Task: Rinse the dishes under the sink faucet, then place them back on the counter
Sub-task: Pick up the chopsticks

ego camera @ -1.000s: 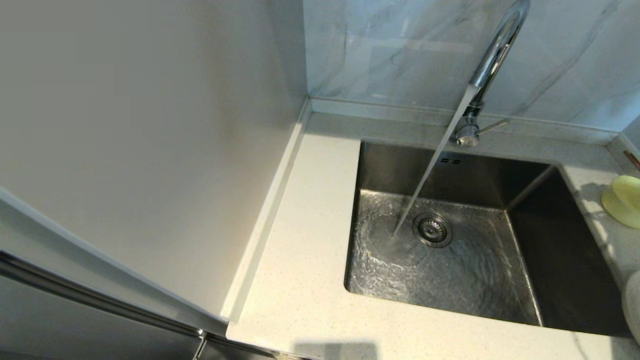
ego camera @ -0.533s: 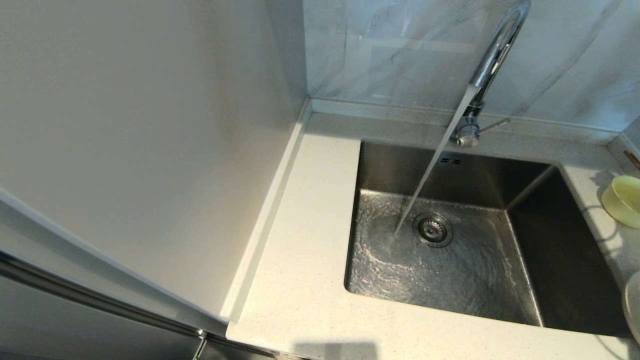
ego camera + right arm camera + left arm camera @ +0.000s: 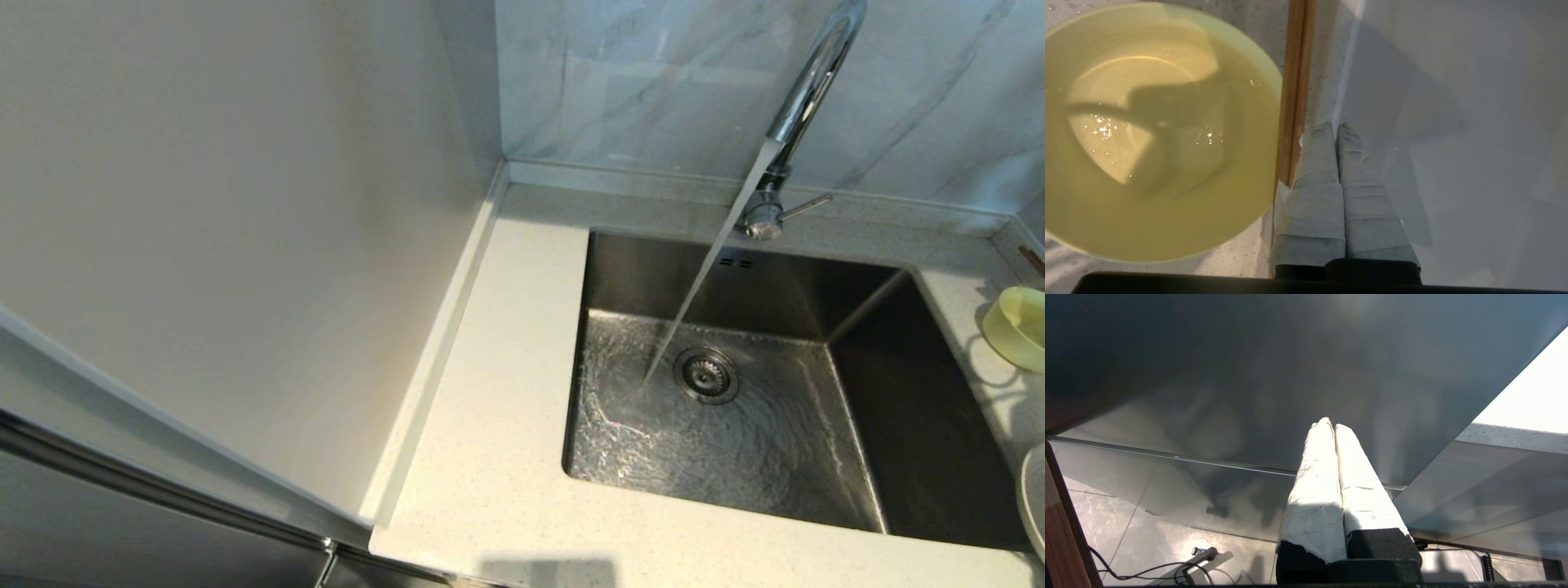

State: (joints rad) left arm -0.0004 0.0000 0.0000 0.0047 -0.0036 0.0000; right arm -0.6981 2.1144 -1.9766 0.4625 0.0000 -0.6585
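Faucet (image 3: 804, 98) running, stream hitting sink (image 3: 735, 433) floor just left of drain strainer (image 3: 706, 376). Pale-yellow bowl (image 3: 1020, 327) upright on counter (image 3: 498, 425) right of sink; plate (image 3: 1035, 498) edge nearer, same side. Right gripper (image 3: 1336, 127) pinched closed, empty, just beside bowl, above counter. Left gripper (image 3: 1329, 424) closed, empty, parked off counter.

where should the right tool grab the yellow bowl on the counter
Probably by the rim. The yellow bowl stands upright and open on the counter, so come down from above, one finger inside the wall and one outside. The right tool is shut beside it and must open first.
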